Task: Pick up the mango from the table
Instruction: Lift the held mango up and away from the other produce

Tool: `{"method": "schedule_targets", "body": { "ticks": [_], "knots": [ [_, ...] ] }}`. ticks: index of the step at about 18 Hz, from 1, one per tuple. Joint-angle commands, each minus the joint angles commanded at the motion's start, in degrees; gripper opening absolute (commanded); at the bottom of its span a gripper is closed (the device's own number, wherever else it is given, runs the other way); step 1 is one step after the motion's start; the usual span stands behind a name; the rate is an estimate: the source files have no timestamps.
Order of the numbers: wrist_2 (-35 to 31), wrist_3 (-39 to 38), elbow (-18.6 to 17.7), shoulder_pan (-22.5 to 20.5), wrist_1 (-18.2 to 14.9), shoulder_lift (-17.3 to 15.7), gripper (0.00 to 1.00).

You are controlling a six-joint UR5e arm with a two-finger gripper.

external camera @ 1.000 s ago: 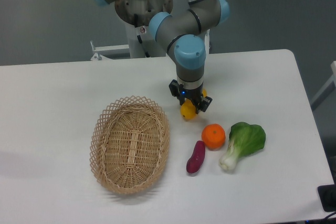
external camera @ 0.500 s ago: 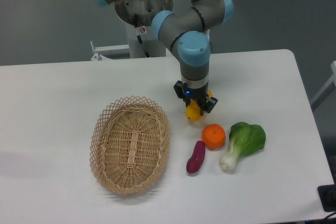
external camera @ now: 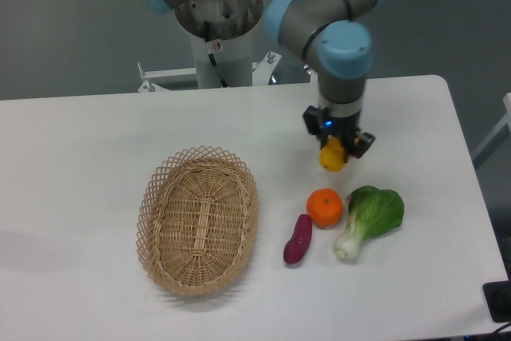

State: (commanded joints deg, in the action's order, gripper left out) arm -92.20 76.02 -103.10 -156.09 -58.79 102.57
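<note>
My gripper is shut on the yellow-orange mango and holds it above the white table, right of centre. Only the mango's lower end shows below the black fingers. The mango hangs just above and behind the round orange fruit.
A woven oval basket lies left of centre. A purple sweet potato lies beside the orange, and a green bok choy lies to their right. The robot base stands behind the table's far edge.
The gripper has moved to the right and slightly up, carrying the mango with it, from beside the basket to above the orange. The other items have not moved.
</note>
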Motion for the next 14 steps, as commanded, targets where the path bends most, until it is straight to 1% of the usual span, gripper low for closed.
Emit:
{"method": "schedule_targets", "body": {
  "ticks": [3, 6, 9, 11, 14],
  "knots": [
    [0.0, 6.7, 3.3, -2.4, -2.7, 0.2, 0.48],
    [0.3, 10.4, 5.7, -5.6, -4.8, 0.3, 0.48],
    [1.6, 16.2, 8.4, -8.3, -7.2, 0.3, 0.49],
    [2.0, 17.7, 10.2, -9.4, -9.0, 0.5, 0.49],
    [2.5, 19.0, 11.6, -10.6, -9.5, 0.8, 0.49]
  ]
}}
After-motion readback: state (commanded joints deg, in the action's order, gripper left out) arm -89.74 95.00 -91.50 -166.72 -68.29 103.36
